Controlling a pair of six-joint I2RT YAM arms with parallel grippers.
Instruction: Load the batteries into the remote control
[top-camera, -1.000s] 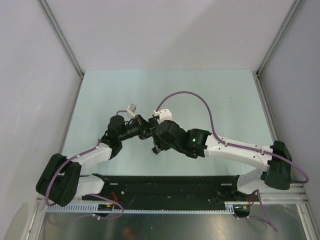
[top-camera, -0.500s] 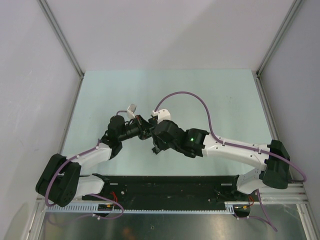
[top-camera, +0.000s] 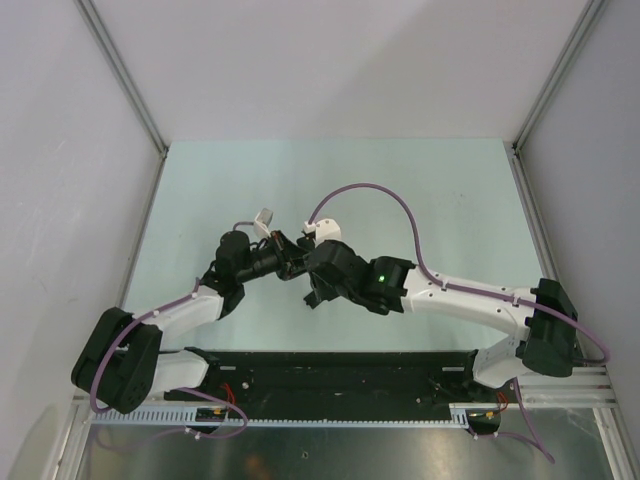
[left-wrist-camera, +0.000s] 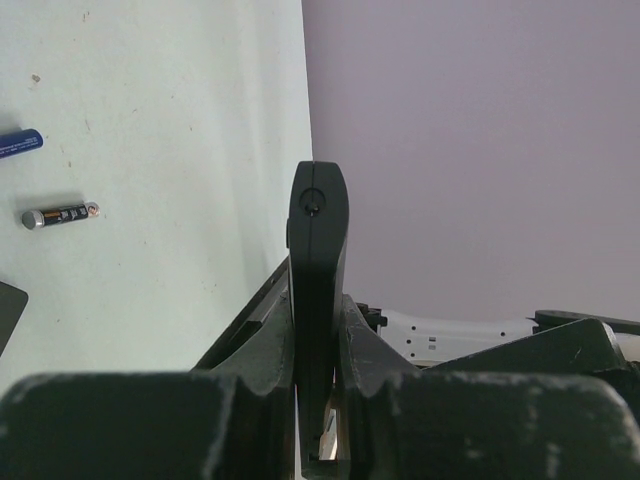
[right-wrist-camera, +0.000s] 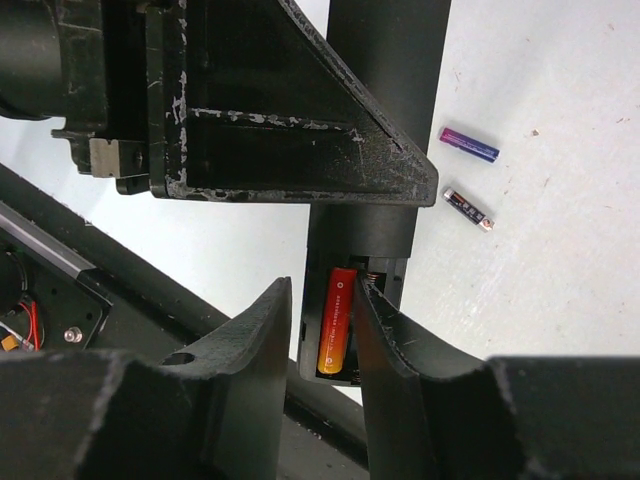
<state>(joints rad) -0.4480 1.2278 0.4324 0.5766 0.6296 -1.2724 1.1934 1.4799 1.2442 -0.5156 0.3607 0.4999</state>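
Pale table (left-wrist-camera: 150, 120); left hand (left-wrist-camera: 318, 330) tight on remote (left-wrist-camera: 318, 230), red battery (right-wrist-camera: 337, 320) inside; right hand (right-wrist-camera: 321, 297) ajar.

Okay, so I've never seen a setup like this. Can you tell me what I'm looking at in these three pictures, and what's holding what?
This is a robot with two arms, a left arm and a right arm, bolted at the near edge of a pale table. One picture looks down from above. The other two come from small cameras on each wrist.

The left hand clamps a slim black remote control, seen edge-on. The right hand has its fingers close on either side of a red battery lying in the remote's open compartment. Whether they pinch it, I cannot tell.

Two more lie loose on the table: a blue-purple battery and a dark battery.
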